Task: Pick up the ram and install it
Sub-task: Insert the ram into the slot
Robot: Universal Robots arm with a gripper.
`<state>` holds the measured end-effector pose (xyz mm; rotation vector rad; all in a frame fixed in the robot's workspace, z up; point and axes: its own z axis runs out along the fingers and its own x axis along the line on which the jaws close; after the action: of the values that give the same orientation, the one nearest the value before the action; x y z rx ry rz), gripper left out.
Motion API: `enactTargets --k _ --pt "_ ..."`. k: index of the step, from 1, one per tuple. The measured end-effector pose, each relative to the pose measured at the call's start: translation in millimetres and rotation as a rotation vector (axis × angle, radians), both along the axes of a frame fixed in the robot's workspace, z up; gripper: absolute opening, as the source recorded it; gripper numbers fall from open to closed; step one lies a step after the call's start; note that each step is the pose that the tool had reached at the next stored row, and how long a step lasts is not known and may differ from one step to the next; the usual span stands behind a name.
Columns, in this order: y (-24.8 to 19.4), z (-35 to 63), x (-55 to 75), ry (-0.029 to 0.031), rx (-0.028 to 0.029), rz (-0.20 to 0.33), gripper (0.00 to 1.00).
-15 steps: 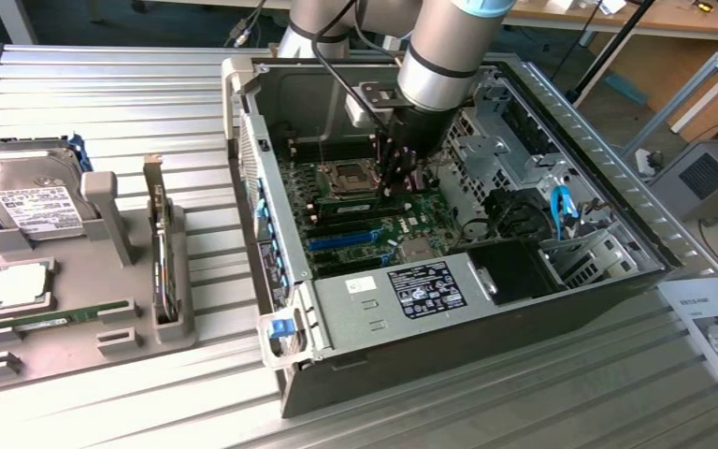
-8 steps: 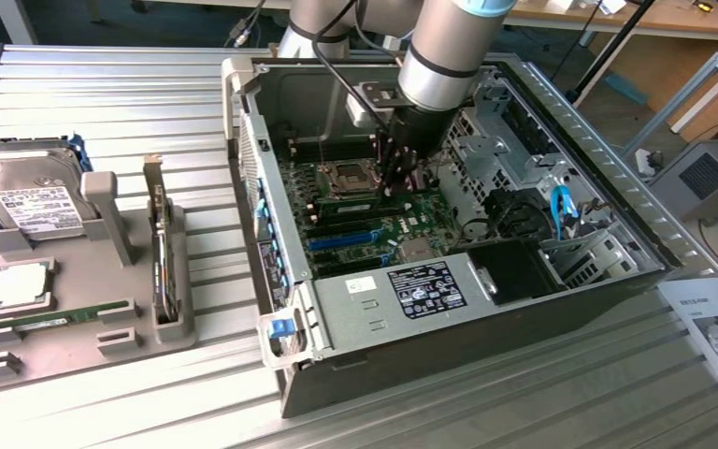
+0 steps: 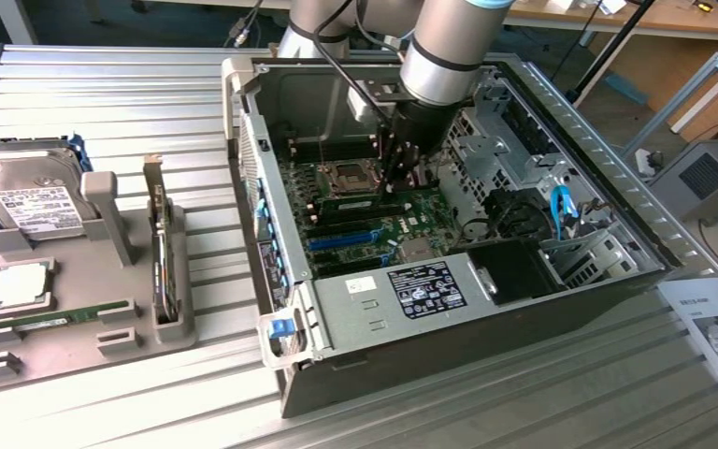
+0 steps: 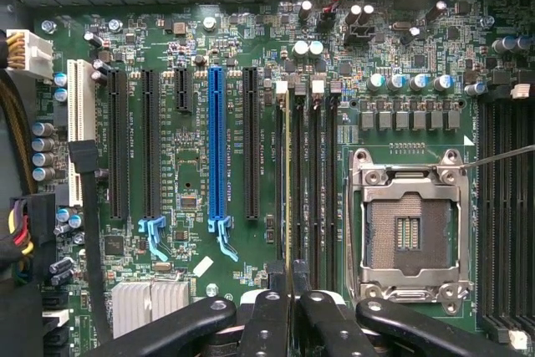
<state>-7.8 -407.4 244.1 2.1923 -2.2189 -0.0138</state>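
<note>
Closest to the wrist camera, the gripper (image 4: 288, 294) shows two black fingers (image 4: 266, 323) drawn close together, pinching the ram (image 4: 288, 181) between their tips. The ram is seen edge-on. It is a very thin, long, straight strip, yellowish-green along its edge and no wider than the slots around it. Its chips cannot be seen from this angle. It runs out from the fingertips along the bank of black slots (image 4: 314, 181), parallel to them, on the side of the bank farthest from the CPU socket (image 4: 410, 232). Whether it is pressed home or only resting at a slot's mouth cannot be told. The socket is open and bare inside a metal frame. On the ram's other side stand a longer black slot and then the blue slot (image 4: 216, 148), all on the green motherboard (image 4: 188, 169).

In the exterior view the arm (image 3: 440, 56) reaches straight down into the open case (image 3: 359, 313), with its lower end just beside the socket. Well apart from the case, at the exterior view's left, a grey tray (image 3: 109, 201) sits on the ribbed table (image 3: 147, 94). In the tray a second stick (image 3: 53, 319) stands on its long edge; it is green, long and narrow. Farther back on the tray are a hard drive (image 3: 29, 201) and a card (image 3: 160, 253) standing upright on edge.
</note>
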Motion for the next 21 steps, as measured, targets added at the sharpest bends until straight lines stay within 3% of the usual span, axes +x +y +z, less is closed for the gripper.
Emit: enactTargets --k 9,15,21 --pt "0.0 0.1 0.0 -0.0001 -0.0003 0.006 0.12" --pt "0.0 0.1 0.0 -0.0052 -0.0044 0.007 0.12" --pt "0.0 0.1 0.0 -0.0054 -0.0045 0.007 0.12"
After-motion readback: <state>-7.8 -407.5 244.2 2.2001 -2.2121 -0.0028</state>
